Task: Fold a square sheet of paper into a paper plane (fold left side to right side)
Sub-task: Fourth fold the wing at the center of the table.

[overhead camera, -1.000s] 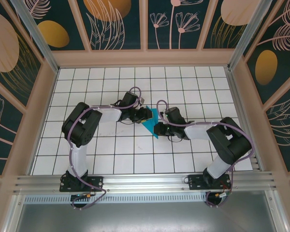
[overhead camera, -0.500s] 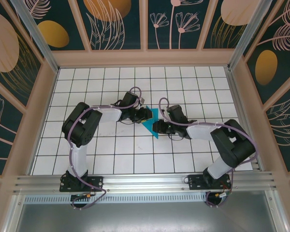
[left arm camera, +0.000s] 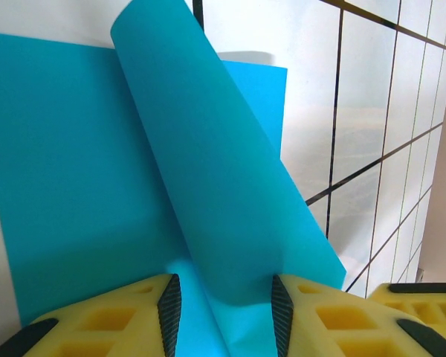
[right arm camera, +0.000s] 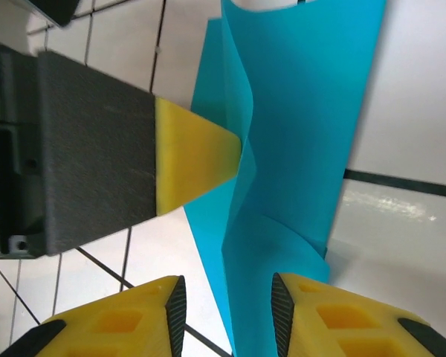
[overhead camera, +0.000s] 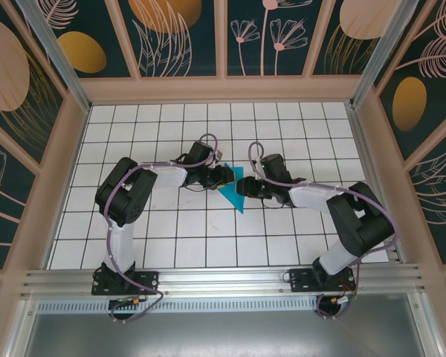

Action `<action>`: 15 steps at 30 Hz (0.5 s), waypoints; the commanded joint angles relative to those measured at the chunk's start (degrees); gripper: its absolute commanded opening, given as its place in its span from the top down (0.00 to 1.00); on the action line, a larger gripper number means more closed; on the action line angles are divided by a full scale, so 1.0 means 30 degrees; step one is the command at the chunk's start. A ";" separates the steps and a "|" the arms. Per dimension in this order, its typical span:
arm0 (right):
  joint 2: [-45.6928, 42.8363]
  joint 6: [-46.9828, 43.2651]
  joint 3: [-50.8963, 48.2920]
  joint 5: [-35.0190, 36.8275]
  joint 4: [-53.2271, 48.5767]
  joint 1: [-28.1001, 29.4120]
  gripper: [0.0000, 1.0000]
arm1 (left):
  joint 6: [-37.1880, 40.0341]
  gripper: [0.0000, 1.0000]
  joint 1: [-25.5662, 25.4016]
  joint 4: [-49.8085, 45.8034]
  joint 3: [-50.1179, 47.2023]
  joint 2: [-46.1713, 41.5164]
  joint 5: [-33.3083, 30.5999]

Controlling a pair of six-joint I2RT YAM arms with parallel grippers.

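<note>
The square sheet of paper (overhead camera: 234, 195) lies partly folded near the centre of the white grid table (overhead camera: 171, 238), between the 2 grippers, with 1 flap curled up off the flat part. The left gripper (left arm camera: 221, 301) is open, its yellow jaws standing apart on either side of the raised flap. The right gripper (right arm camera: 227, 297) is also open, jaws apart astride the paper from the opposite side.

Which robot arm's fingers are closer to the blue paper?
Left, but only just. One left finger tip touches the raised fold of the blue paper from the side. The right fingers stand open around the paper's end, with the sheet rising between them.
</note>
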 commanded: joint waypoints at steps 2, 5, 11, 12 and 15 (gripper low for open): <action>0.0929 -0.0660 0.0911 0.0385 -0.0660 0.0684 0.61 | 0.0722 0.60 -0.0112 -0.1317 -0.0029 0.0787 -0.0981; 0.1311 -0.0721 0.1129 0.0727 -0.0873 0.0922 0.61 | 0.0725 0.59 -0.0127 -0.1298 -0.0047 0.0787 -0.1009; 0.1966 -0.0825 0.1562 0.1260 -0.1345 0.1399 0.62 | 0.0696 0.60 -0.0118 -0.1264 0.0004 0.0750 -0.0949; 0.2034 -0.0782 0.1555 0.1259 -0.1313 0.1400 0.62 | 0.0711 0.60 -0.0113 -0.1288 0.0022 0.0758 -0.0939; 0.2179 -0.0778 0.1647 0.1226 -0.1318 0.1398 0.69 | 0.0725 0.60 -0.0126 -0.1318 0.0008 0.0758 -0.0944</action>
